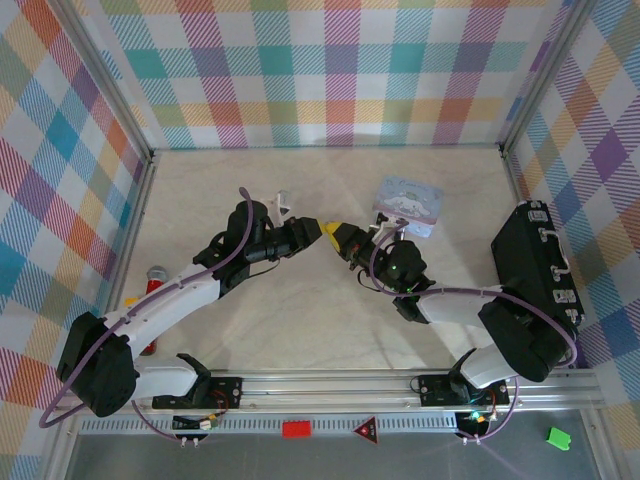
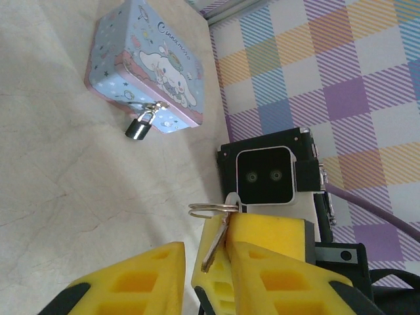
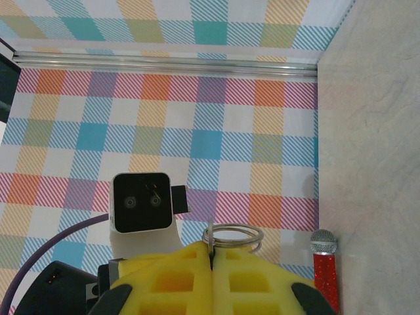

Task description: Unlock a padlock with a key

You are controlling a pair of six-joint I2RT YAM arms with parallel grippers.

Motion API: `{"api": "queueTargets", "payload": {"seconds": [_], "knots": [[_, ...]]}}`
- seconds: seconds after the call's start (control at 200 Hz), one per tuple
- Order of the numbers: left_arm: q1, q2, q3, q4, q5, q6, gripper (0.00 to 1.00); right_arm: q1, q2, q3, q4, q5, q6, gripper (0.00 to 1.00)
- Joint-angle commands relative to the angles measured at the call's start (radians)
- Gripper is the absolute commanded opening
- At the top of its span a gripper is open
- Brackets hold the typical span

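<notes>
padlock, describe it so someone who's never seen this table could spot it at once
On the pale marbled tabletop lies a pale blue cartoon-printed tin with a pink rim. The padlock sits at the latch on the tin's side wall. It is a tiny silvery-and-black lock, far smaller than the tin and darker than anything beside it.

a cream marbled table [image 1: 330, 190] fills the middle of the frame. the pale blue tin [image 1: 408, 200] lies right of centre, with the padlock [image 2: 139, 126] on the surface at its clasp. a black case [image 1: 535, 260] sits far right and a red stick [image 1: 152, 289] far left.
</notes>
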Motion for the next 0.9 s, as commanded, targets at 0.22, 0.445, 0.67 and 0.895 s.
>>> {"api": "queueTargets", "payload": {"seconds": [0.22,0.445,0.67,0.895], "knots": [[-0.008,-0.005,0.04,0.011,0.013,0.016,0.22,0.011,0.002,0.029,0.015,-0.022,0.005,0.0],[-0.008,-0.005,0.047,0.001,0.015,0.021,0.13,0.013,0.007,0.03,0.006,-0.022,0.004,0.0],[-0.008,0.001,0.06,-0.028,0.007,0.039,0.08,0.014,0.007,0.029,-0.004,-0.028,-0.006,0.0],[-0.008,-0.002,0.074,-0.046,0.004,0.054,0.06,0.014,0.004,0.027,-0.013,-0.036,-0.009,0.0]]}}
